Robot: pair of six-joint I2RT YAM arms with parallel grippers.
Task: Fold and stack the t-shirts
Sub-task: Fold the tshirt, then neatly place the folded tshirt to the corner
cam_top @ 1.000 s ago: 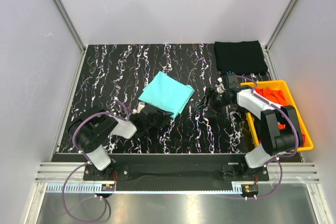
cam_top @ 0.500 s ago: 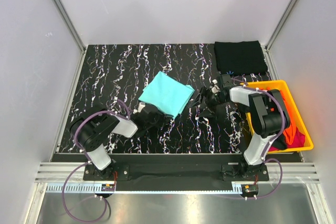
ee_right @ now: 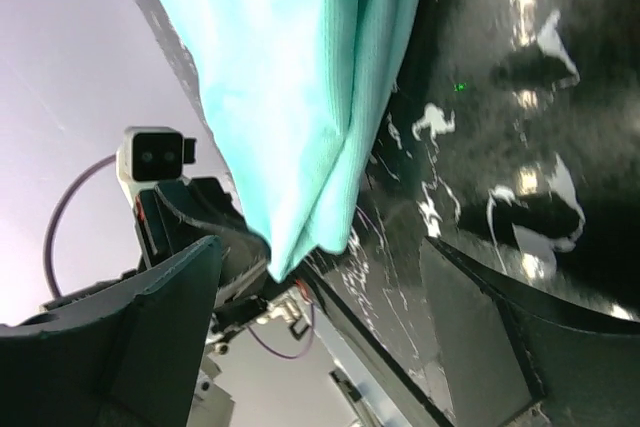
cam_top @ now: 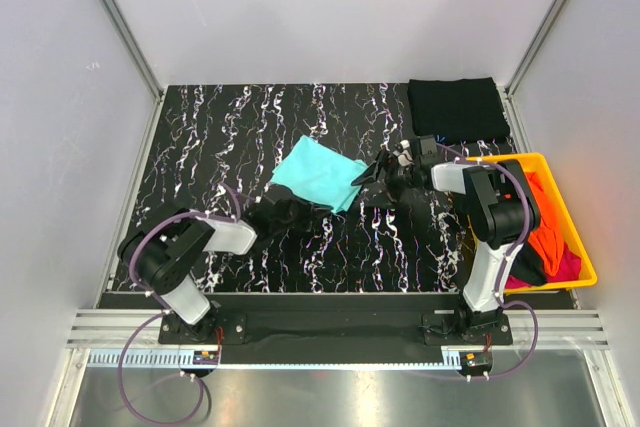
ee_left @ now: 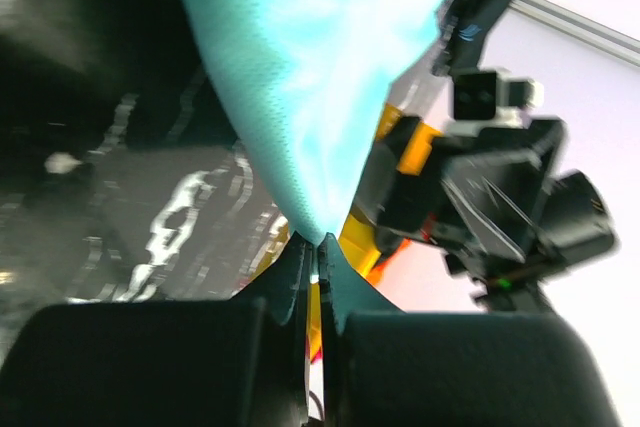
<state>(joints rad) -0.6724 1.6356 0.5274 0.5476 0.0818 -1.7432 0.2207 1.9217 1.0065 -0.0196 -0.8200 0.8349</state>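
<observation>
Teal t-shirt (cam_top: 318, 173) corner pinched in left hand (ee_left: 313, 250); right hand (ee_right: 320, 317) open.

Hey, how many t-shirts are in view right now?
4. Light teal t-shirt mid-table, its near corner pinched by the left fingers; folded black t-shirt at the far right; orange t-shirt and magenta t-shirt in the yellow bin. More may be hidden there.
</observation>
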